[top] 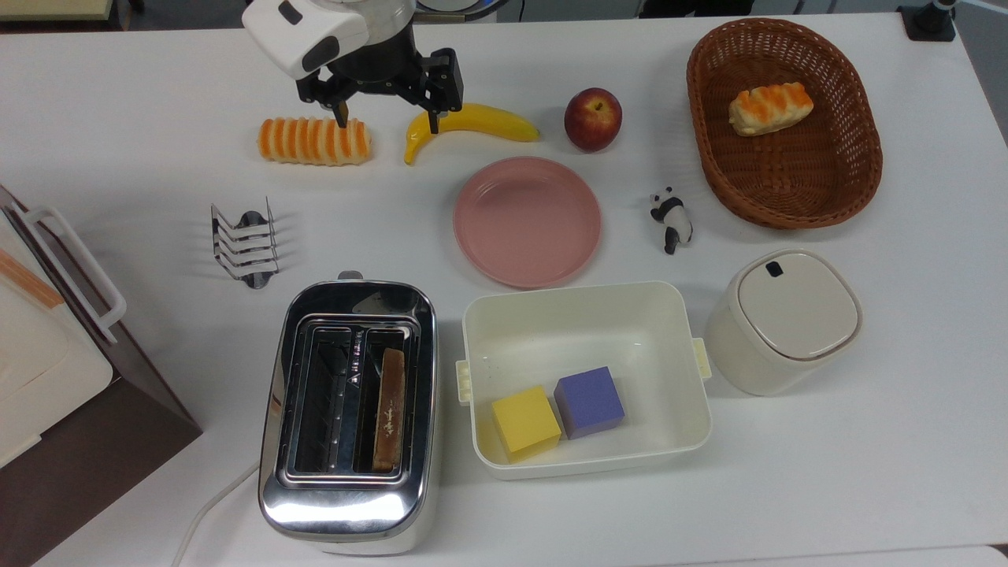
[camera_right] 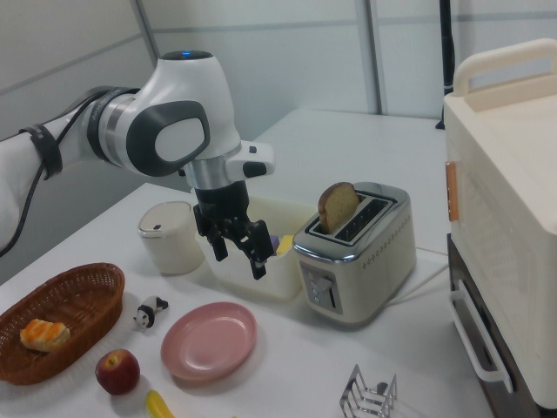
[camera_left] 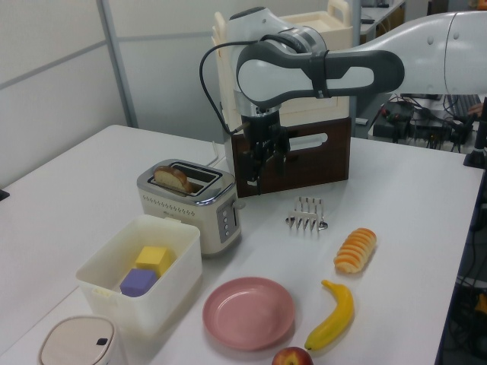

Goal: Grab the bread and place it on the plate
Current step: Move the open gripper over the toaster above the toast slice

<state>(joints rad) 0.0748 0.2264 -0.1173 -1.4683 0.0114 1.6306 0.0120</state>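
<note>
Toaster-held bread (top: 390, 409), well apart from raised open pincer (top: 387, 120).

Chrome toaster (top: 346, 409) sits at the front of the white table (top: 866, 441), a cream tub (top: 583, 378) right beside it holding a yellow cube (top: 525, 421) touching a purple cube (top: 589, 402). Further back we've got a striped ridged roll (top: 315, 141), a banana (top: 472, 124) and an apple (top: 592, 119) in a row. A wicker basket (top: 787, 189) cradles a small striped bun (top: 769, 108), with a panda figurine (top: 671, 219), a lidded canister (top: 783, 319) and a metal toast rack (top: 244, 244) also out.
</note>
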